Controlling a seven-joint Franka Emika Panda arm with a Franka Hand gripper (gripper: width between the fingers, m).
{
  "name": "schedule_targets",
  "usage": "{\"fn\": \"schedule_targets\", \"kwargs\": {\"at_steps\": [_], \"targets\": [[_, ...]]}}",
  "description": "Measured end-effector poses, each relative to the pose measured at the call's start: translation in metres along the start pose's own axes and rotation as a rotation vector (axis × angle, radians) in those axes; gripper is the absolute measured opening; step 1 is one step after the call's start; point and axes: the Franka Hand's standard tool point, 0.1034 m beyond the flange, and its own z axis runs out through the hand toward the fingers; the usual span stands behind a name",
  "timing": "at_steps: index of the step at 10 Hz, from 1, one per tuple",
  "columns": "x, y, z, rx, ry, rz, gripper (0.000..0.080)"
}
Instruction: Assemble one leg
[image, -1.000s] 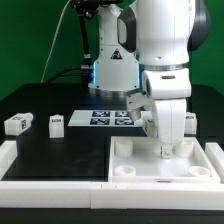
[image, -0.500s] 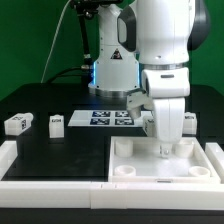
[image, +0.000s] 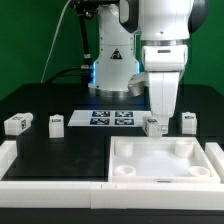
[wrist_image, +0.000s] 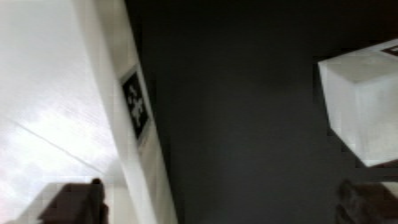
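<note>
Gripper (image: 163, 116) spread wide, holding nothing. Chunky white plastic leg (image: 152, 127) on matte black bench (image: 60, 150). Square white tray (image: 165, 176), round corner sockets, nearer.

Wrist view was blurred throughout: tag (wrist_image: 134, 100) pattern could not be read; white block (wrist_image: 365, 100) was cut by picture edge, identity unclear; fingertips (wrist_image: 71, 205) showed only as dark smudges, mostly out of frame. Exterior view: arm (image: 165, 30) was cropped above; leg (image: 152, 127) top blended into white hand (image: 163, 116), contact untellable.
</note>
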Motion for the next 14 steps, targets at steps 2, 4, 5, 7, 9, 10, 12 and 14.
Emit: {"fn": "schedule_targets", "kwargs": {"at_steps": [2, 4, 5, 7, 9, 10, 12, 14], "targets": [[0.001, -0.001, 0.0, 0.003, 0.004, 0.177, 0.0649], [0.0, -0.003, 0.0, 0.004, 0.011, 0.395, 0.0649], [-0.003, -0.013, 0.001, 0.008, 0.02, 0.594, 0.0649], [0.004, -0.03, 0.0, 0.029, 0.019, 0.931, 0.0649], [0.021, -0.041, 0.001, 0.05, 0.017, 1.201, 0.0649], [0.031, -0.047, 0.002, 0.057, 0.017, 1.343, 0.0649], [0.056, -0.059, 0.003, 0.073, 0.012, 1.549, 0.0649], [0.063, -0.063, 0.003, 0.084, 0.003, 1.631, 0.0649]]}}
